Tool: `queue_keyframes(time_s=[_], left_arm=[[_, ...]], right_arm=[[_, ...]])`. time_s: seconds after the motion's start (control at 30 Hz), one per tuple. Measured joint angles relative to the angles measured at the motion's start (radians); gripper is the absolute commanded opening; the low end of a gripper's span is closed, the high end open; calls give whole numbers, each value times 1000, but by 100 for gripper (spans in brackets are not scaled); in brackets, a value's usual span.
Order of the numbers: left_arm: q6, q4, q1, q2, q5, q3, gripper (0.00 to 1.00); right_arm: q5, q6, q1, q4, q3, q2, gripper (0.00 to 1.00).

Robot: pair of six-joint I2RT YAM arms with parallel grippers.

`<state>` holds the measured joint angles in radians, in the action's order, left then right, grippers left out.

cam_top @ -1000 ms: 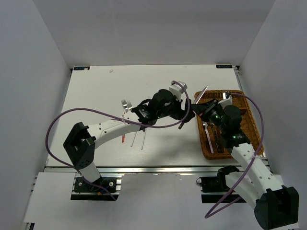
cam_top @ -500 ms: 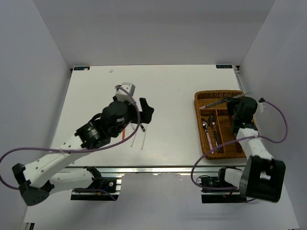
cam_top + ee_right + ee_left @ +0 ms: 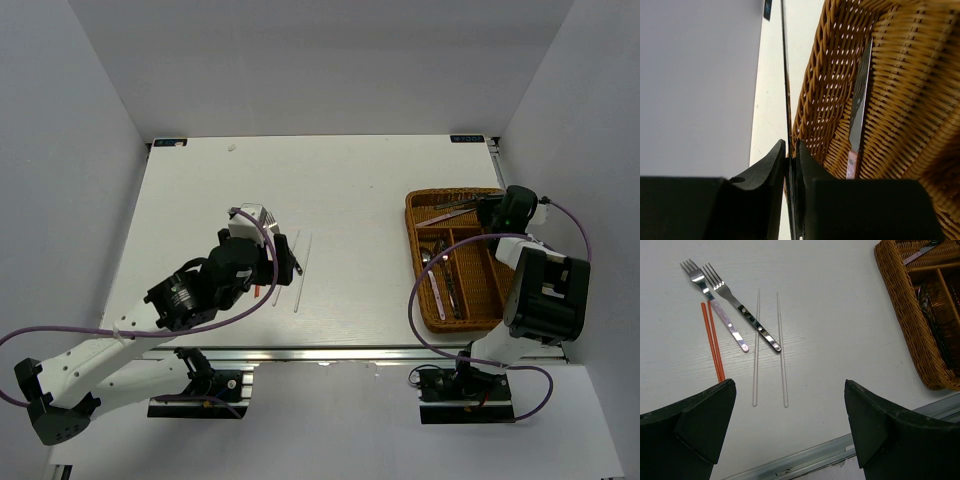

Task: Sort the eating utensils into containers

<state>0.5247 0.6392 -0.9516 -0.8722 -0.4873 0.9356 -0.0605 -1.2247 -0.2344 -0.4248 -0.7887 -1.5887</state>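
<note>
Wicker, brown and woven, fills the right wrist view: the tray [image 3: 832, 75] wall up close, with a pink-handled knife [image 3: 858, 107] lying in its crosswise section, the handle partly hidden by a finger. The right end effector [image 3: 790, 147] is pinched on a slim dark strip [image 3: 785, 75] seen edge-on at the tray's far corner; which utensil it is cannot be told. The left end effector [image 3: 790, 430] is spread wide above the tabletop [image 3: 840, 300], holding nothing. Below it lie two forks [image 3: 722, 315], a red-orange chopstick pair [image 3: 713, 342] with its near ends hidden by a finger, and two white chopsticks [image 3: 756, 347]. From above, the left arm covers the forks.
</note>
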Motion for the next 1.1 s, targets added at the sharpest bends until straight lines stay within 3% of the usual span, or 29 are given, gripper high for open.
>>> queue_keyframes(time_s=[0.3,0.6,0.67,0.73,0.77,0.87,0.97,1.1], left_arm=[[-3,66,0,42,-86,0,98],[-43,185,0,150,-268,1,98],[-46,189,0,198,-317,-2,98],[-40,174,0,244,-359,-21,98],[-31,169,0,277,-394,-37,98],[-2,155,0,322,-476,-72,98],[34,167,0,309,-531,-76,98],[43,162,0,275,-551,-80,98]], right_arm=[[97,-24,0,-35,-8,-37,61],[89,-24,0,30,-11,146,68],[86,-2,4,79,-38,191,74],[77,37,17,140,-94,222,89],[68,78,35,174,-136,230,89],[6,250,164,318,-308,235,89],[-29,437,389,418,-466,233,89],[-43,656,692,484,-493,245,89]])
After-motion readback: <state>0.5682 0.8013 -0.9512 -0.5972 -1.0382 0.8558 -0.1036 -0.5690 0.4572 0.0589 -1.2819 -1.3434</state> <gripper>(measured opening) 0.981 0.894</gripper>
